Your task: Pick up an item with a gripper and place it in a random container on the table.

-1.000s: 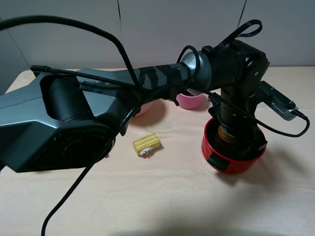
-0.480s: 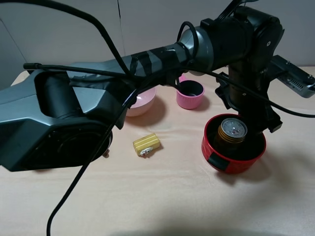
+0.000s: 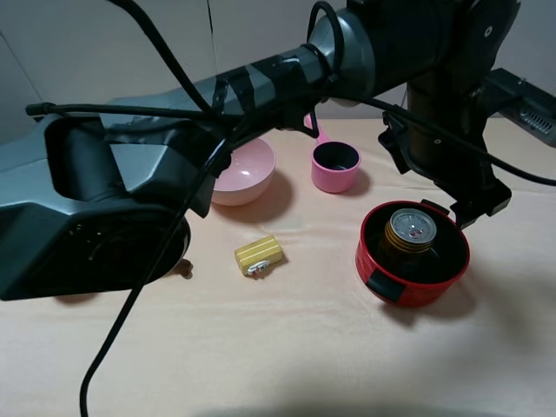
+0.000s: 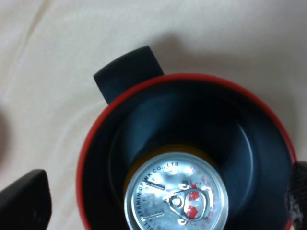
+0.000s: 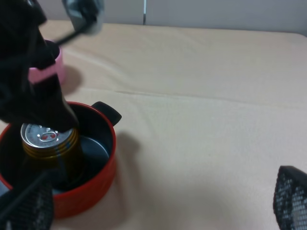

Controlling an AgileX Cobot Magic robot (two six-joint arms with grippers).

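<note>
While the can (image 3: 412, 231) stands upright inside the red pot (image 3: 412, 287) on the tabletop (image 3: 287, 347), the left gripper (image 3: 473, 205) hovers above it, jaws spread and empty, fingertips mostly cropped.

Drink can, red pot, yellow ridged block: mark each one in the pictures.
drink can (image 3: 413, 228), exterior high view, on its silver top.
red pot (image 3: 372, 261), exterior high view, on its outer red wall.
yellow ridged block (image 3: 258, 253), exterior high view, on its ridged upper face.
</note>
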